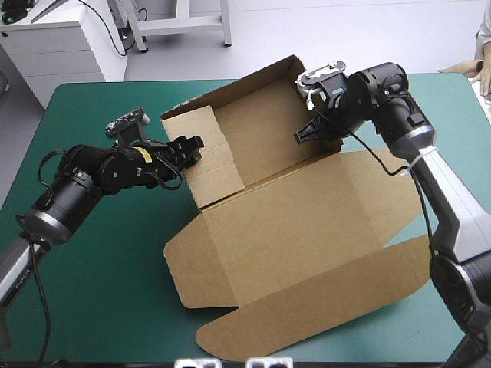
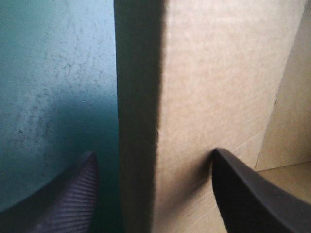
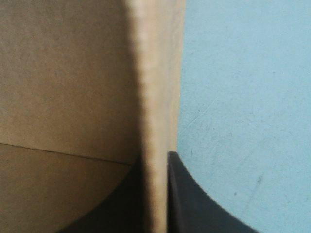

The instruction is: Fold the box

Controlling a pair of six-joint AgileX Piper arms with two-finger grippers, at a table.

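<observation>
Left of the box (image 1: 307, 222): my left arm lies low over the teal-green cover (image 1: 100, 268), forearm near level, wrist aimed at the box's left wall (image 1: 201, 165). From the high view I can only say the left gripper (image 1: 189, 150) sits at that wall. The left wrist view settles it: left gripper (image 2: 154, 153) stands wide open, one black finger (image 2: 68, 204) outside the wall over the cover, the other (image 2: 252, 199) inside the box, the wall's edge upright between them. I see no contact on either side, so it grips nothing.

The box itself: middle of the table, far half a tray with walls up, the lid lying flat on the near side with its flaps spread.

Right of the box: my right arm rises along the box's right side, bends at the elbow and doubles back, wrist tipped down over the right wall (image 1: 326, 146). High view shows the right gripper (image 1: 307, 132) at that wall, finger gap hidden. Right wrist view: right gripper (image 3: 155, 155) is pinched on the wall's edge, fingers nearly meeting with only the board between, brown inside on one side, cover on the other
</observation>
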